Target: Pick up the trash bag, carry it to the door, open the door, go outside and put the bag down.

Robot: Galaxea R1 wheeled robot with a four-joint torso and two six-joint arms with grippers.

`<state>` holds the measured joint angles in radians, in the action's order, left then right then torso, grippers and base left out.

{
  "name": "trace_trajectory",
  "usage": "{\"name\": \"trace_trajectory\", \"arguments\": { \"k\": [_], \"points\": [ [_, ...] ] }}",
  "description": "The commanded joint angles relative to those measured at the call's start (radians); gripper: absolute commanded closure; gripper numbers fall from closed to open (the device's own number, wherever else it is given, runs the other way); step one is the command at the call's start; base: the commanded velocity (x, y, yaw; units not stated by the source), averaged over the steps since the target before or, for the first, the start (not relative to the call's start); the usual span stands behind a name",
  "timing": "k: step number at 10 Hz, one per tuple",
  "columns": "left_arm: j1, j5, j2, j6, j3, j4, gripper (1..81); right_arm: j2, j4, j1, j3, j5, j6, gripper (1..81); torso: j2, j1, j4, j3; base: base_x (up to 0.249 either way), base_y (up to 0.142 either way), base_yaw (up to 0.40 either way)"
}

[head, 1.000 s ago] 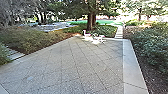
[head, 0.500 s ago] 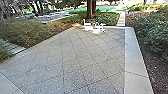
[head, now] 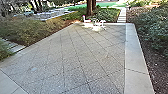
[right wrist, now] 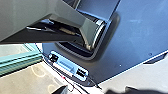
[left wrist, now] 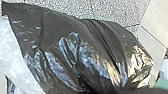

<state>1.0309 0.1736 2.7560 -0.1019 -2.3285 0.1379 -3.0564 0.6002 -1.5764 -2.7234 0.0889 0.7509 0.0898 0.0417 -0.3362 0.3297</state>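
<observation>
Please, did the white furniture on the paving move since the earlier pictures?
No. The white furniture stands at the same place by the far edge of the paving, near the tree trunk; only the head view shifted.

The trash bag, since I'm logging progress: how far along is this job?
Pickup and getting outdoors look done: the head view shows paving bordered by shrubs. The door step is probably behind it too, though I see no door there. Carrying seems in hand: the black trash bag looms large in the left wrist view, though its grip is unclear. Putting it down appears left.
</observation>
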Motion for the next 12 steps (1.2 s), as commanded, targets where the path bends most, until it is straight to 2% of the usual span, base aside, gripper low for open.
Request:
{"name": "trace_trajectory", "arguments": {
  "k": [1, 3, 5, 6, 8, 10, 11, 12],
  "points": [
    [-0.209, 0.19, -0.051, 0.002, -0.055, 0.089, 81.1, -0.034, -0.005, 0.009, 0.021, -0.084, 0.001, 1.0, 0.0, 0.0, 0.0, 0.0, 0.0, 0.0, 0.0],
    [-0.312, 0.28, -0.045, -0.001, -0.107, 0.133, 81.1, -0.035, -0.003, 0.011, 0.021, -0.084, 0.001, 1.0, 0.0, 0.0, 0.0, 0.0, 0.0, 0.0, 0.0],
    [-0.411, 0.357, -0.045, -0.005, -0.148, 0.155, 81.1, -0.034, -0.002, 0.009, 0.021, -0.083, 0.001, 1.0, 0.0, 0.0, 0.0, 0.001, 0.0, 0.0, 0.0],
    [-0.459, 0.397, -0.041, -0.007, -0.177, 0.178, 81.1, -0.035, -0.002, 0.012, 0.022, -0.084, 0.001, 1.0, -0.001, 0.0, 0.0, 0.001, 0.0, 0.0, 0.0],
    [-0.534, 0.477, -0.019, -0.009, -0.244, 0.181, 81.1, -0.035, -0.002, 0.011, 0.024, -0.084, 0.001, 1.0, -0.001, 0.0, 0.0, 0.001, 0.0, 0.0, 0.0],
    [-0.565, 0.53, -0.005, -0.009, -0.296, 0.181, 81.1, -0.035, 0.0, 0.009, 0.021, -0.083, -0.001, 1.0, -0.001, 0.001, 0.0, 0.002, 0.0, 0.0, 0.0],
    [-0.568, 0.537, -0.004, -0.008, -0.298, 0.183, 81.1, -0.035, 0.0, 0.012, 0.022, -0.084, -0.001, 1.0, -0.001, 0.001, 0.0, 0.002, 0.0, 0.0, 0.0],
    [-0.568, 0.537, 0.001, -0.007, -0.296, 0.183, 1.0, -0.035, 0.001, 0.012, 0.024, -0.084, 0.001, 1.0, -0.001, 0.001, 0.0, 0.002, 0.0, 0.0, 0.0]
  ]
}}
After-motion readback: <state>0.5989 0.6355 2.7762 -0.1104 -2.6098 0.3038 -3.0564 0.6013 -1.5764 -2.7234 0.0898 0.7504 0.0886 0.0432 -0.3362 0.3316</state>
